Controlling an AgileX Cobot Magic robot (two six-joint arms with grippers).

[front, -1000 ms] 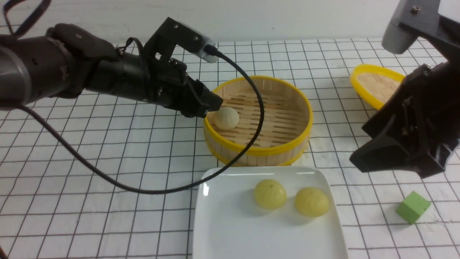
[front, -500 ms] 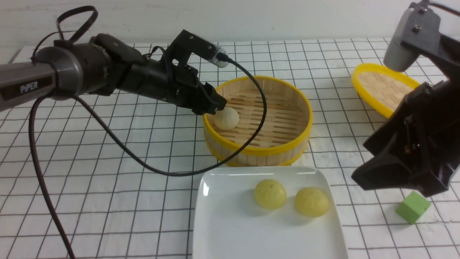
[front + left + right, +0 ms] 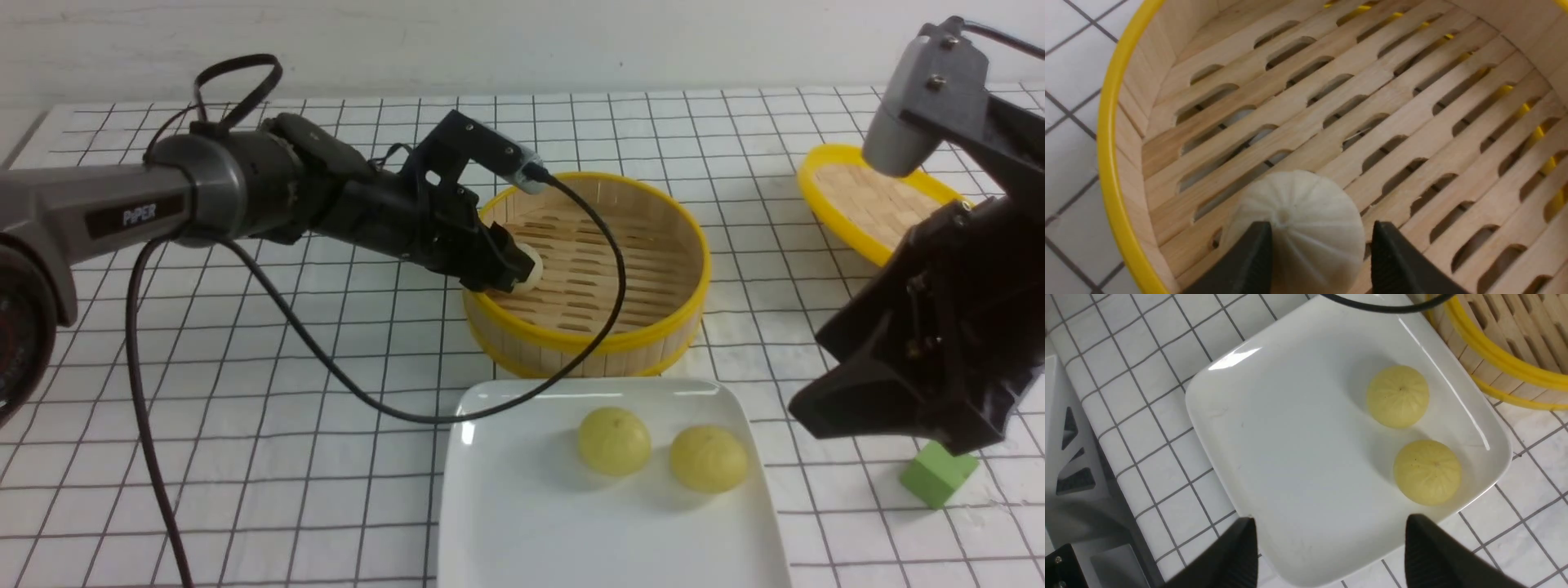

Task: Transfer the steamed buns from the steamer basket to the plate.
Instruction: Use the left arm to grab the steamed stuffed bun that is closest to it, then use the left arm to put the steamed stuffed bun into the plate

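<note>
**One bun left in the basket**

We see the left gripper (image 3: 1318,239) reaching down into the steamer basket (image 3: 620,339). Its two fingers stand partly apart, one on each side of the off-white bun (image 3: 1298,208). One finger seems to touch the bun. The other is just beside it, with a thin dark gap, so the bun is not squeezed. The bun sits on the slatted floor, close to the basket's left wall.

The plate (image 3: 522,523) lies just in front of the basket. Two yellow buns (image 3: 614,441) (image 3: 709,458) rest on it, side by side.

The right gripper (image 3: 1331,547) hangs over the plate's right edge. Its fingers are wide apart and hold nothing.

A green cube (image 3: 937,478) and a woven lid (image 3: 865,204) lie off to the right.
</note>
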